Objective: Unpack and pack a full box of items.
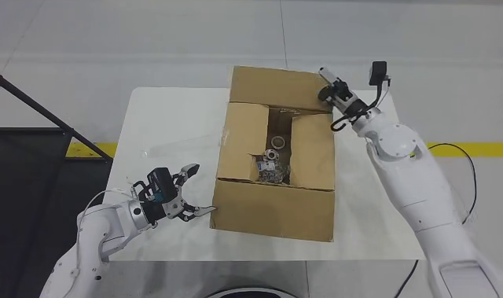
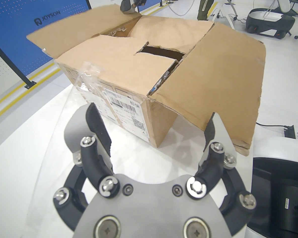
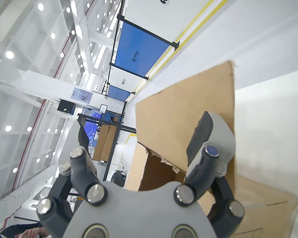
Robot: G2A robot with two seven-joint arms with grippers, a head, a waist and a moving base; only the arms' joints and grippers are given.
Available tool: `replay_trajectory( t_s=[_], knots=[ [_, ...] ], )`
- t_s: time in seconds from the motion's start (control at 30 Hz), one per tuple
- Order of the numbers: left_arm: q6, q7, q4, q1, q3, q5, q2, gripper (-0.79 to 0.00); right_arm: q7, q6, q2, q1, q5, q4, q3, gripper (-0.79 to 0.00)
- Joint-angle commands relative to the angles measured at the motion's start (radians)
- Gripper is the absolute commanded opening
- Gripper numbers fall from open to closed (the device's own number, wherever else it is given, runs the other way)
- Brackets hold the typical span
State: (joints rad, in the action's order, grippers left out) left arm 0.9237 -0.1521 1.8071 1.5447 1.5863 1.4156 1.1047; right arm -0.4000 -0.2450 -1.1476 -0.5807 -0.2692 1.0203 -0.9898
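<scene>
A brown cardboard box stands mid-table with its far flap folded outward and its side flaps lying partly over the opening. Through the gap I see small metallic items inside. My left gripper hovers open beside the box's near left corner, a short way off it; in the left wrist view the left gripper is empty and faces the box. My right gripper is open at the far flap's right corner, and the right gripper has the flap just beyond its fingertips.
The white table has bare room left of the box, with a scrap of clear film lying there. Torn clear tape hangs from the box's corner. A black screen stands off the table's left edge.
</scene>
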Motion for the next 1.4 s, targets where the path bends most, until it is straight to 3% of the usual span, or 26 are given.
replay_trajectory(
  t_s=[0.0,0.37,0.53,0.73,0.97,1.17,1.37],
  knots=[
    [0.000,0.000,0.000,0.000,0.000,0.000,0.000,0.000,-0.009,-0.008,-0.014,0.027,-0.009,-0.056,0.022,0.000],
    [0.000,0.000,0.000,0.000,0.000,0.000,0.000,0.000,-0.035,-0.054,-0.061,0.092,-0.013,-0.220,0.063,0.000],
    [-0.052,-0.055,-0.017,0.007,0.020,-0.142,0.003,0.000,-0.060,-0.112,-0.060,0.079,-0.028,-0.204,0.036,0.000],
    [-0.087,-0.046,-0.085,0.000,0.044,-0.318,0.004,0.000,-0.198,-0.157,-0.043,0.015,-0.088,-0.080,-0.017,0.000],
    [-0.088,-0.004,-0.178,-0.055,-0.003,-0.394,0.007,0.000,-0.403,-0.056,-0.017,-0.057,-0.081,0.108,-0.049,0.000],
    [-0.181,0.042,-0.197,-0.090,-0.045,-0.309,0.010,0.000,-0.475,0.007,-0.004,-0.110,-0.053,0.229,-0.067,0.000],
    [-0.269,0.030,-0.199,-0.100,-0.103,-0.206,0.016,0.000,-0.502,0.070,0.000,-0.130,-0.026,0.260,-0.062,0.000]
  ],
)
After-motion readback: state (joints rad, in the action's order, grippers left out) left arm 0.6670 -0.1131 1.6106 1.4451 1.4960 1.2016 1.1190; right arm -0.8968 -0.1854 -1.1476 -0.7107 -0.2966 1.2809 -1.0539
